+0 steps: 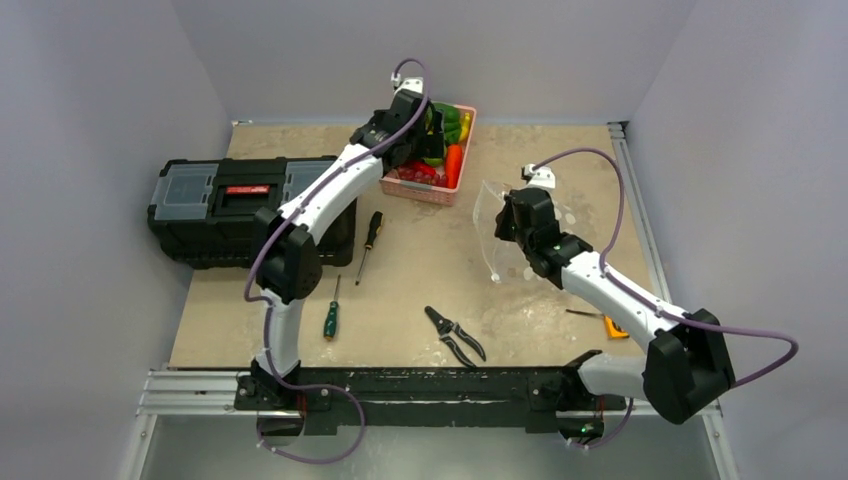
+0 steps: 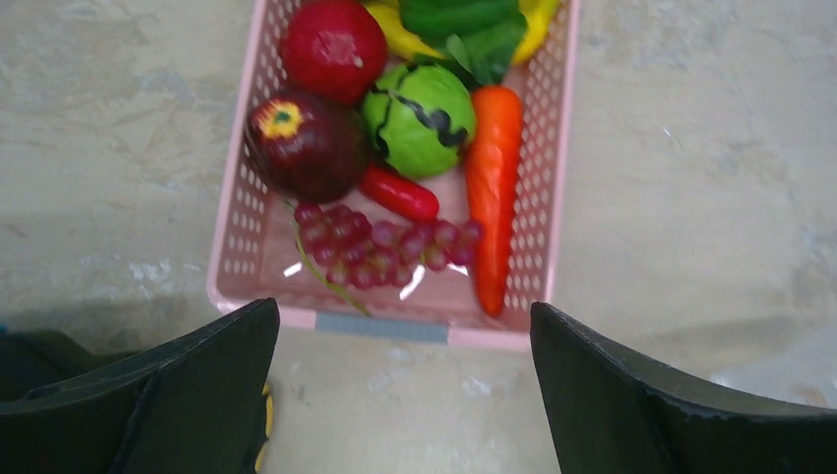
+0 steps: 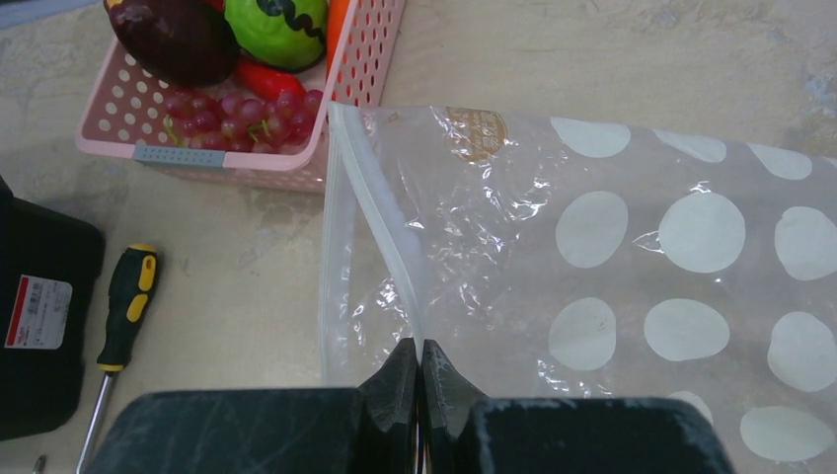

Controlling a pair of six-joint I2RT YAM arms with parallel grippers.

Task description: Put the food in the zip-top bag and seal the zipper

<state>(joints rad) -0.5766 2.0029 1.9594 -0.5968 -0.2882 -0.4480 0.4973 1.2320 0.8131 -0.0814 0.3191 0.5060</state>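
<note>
The food lies in a pink basket [image 2: 380, 326]: a red round fruit [image 2: 334, 47], a maroon one [image 2: 304, 143], a green round fruit [image 2: 419, 118], a carrot [image 2: 494, 188], grapes [image 2: 380, 247], part of a yellow banana [image 2: 395, 35] and a green pepper [image 2: 464, 20]. My left gripper [image 2: 403, 311] is open and empty above the basket's near edge. The clear zip-top bag [image 3: 592, 247] with white dots lies right of the basket. My right gripper [image 3: 421, 344] is shut on its pale zipper strip [image 3: 380, 217], holding the mouth up [image 1: 495, 225].
A black toolbox [image 1: 240, 205] stands at the left. A yellow-handled screwdriver [image 1: 368, 240], a green-handled screwdriver [image 1: 331, 312] and pliers [image 1: 455, 335] lie on the table in front. A small yellow-black tool [image 1: 612, 325] lies by the right arm.
</note>
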